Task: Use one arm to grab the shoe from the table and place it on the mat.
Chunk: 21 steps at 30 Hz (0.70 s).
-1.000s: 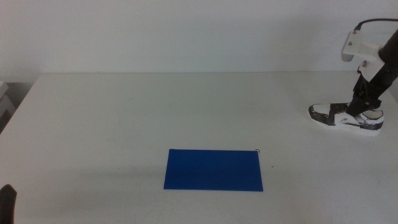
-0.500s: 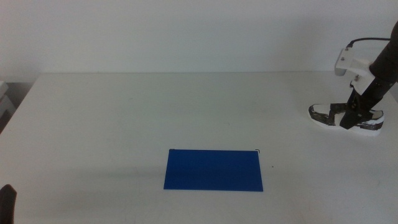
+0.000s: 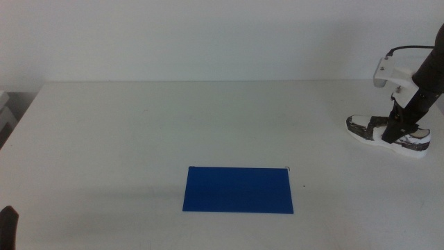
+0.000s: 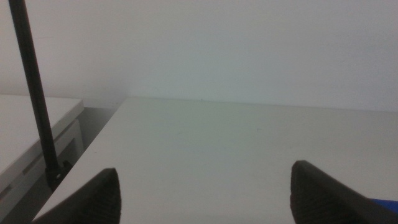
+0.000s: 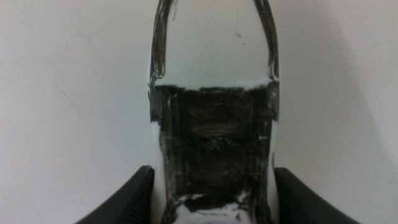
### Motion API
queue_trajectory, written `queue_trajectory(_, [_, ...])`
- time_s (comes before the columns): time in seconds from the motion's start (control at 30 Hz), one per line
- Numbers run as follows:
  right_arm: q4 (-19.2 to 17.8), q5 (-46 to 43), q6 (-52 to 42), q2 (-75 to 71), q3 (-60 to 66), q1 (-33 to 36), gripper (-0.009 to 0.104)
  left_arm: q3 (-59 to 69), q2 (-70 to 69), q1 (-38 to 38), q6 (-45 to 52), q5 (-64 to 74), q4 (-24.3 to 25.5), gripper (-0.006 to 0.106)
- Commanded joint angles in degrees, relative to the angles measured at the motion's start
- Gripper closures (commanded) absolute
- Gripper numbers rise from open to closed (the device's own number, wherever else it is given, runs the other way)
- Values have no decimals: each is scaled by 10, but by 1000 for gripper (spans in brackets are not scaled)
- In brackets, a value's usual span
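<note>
White tabletop (image 3: 173, 125) runs out in front of me to a plain pale wall, smooth and matt, with little on it. My right gripper (image 3: 397, 133) is down over the sneaker (image 3: 385, 131) at the far right of the table, well apart from the blue mat (image 3: 238, 189). In my right wrist view the sneaker (image 5: 211, 134) lies between my two dark jaws, which stand one on each side of its middle, hard against its flanks or very nearly so. I cannot tell from these views whether they are truly pressing it, so I would not call it gripped for certain. The sole looks to be resting on the table.

By my judgement the task is at its grasp: the approach is made, while the lift, the carry across to the mat and the setting down are all left to do. The mat lies bare near the front middle of the table.

The sneaker is white with mottled black and grey patches, a broad dark band across the instep, a rounded pale toe and a white sole. The mat is a thin flat rectangle of solid deep blue. My left gripper (image 4: 202, 199) waits at the near left corner, jaws wide apart and holding nothing.
</note>
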Motion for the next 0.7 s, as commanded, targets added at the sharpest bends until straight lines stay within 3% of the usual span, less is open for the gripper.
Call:
queue_trajectory(0.0, [4, 34, 2, -58, -18, -5, 99, 3, -4, -3, -2, -45, -2, 7])
queue_trajectory(0.37, [-18, 26, 54, -143, 49, 18, 99, 3, -4, -3, -2, -45, -2, 7])
queue_trajectory(0.67, [-18, -5, 166, -218, 137, 47, 99, 3, -4, -3, -2, -45, -2, 7])
